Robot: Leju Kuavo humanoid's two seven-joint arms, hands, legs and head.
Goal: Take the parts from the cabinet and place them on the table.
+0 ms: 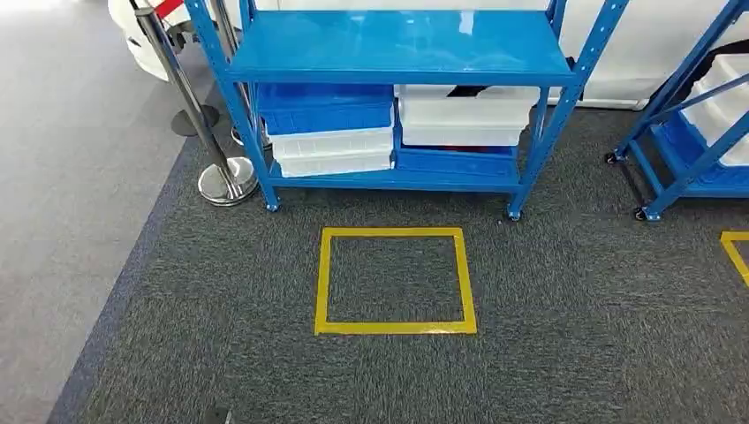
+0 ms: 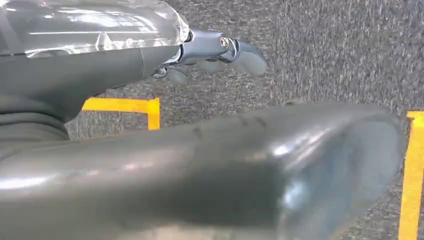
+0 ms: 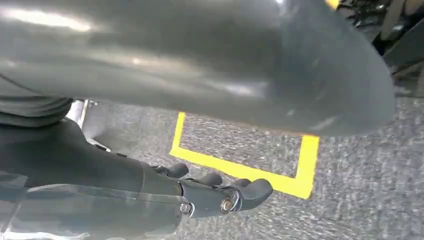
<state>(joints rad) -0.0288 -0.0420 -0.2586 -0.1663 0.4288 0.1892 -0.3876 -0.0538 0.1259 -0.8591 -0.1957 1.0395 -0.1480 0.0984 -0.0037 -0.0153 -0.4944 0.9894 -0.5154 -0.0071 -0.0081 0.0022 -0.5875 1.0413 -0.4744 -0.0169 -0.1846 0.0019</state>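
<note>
The parts must be inside the bins on the lower shelf of the blue rack (image 1: 397,53); no part itself can be seen from here, so I cannot say how they look. On the left side a blue bin (image 1: 325,108) sits on two white bins (image 1: 334,150); on the right side a white bin (image 1: 464,117) sits on another blue bin (image 1: 455,161); something dark lies at the top edge of that white bin, too small to name. The top shelf of the rack is bare and shiny.

In my judgement the task is at its first step, the approach; nothing is taken yet. The left hand (image 2: 220,52) hangs over the carpet with the fingers loosely bent and holds nothing; the right hand (image 3: 220,192) hangs in the same way, fingers slightly curled and apart, also holding nothing.

The yellow square (image 1: 395,281) of tape lies on the dark carpet just in front of the rack; probably it marks the place to stand. The next move calls for stepping into it, then bending low and reaching under the top shelf, because the bins are near the floor.

A metal post (image 1: 225,177) stands beside the left leg of the rack; a second blue rack (image 1: 698,132) with white bins stands at the right edge.
</note>
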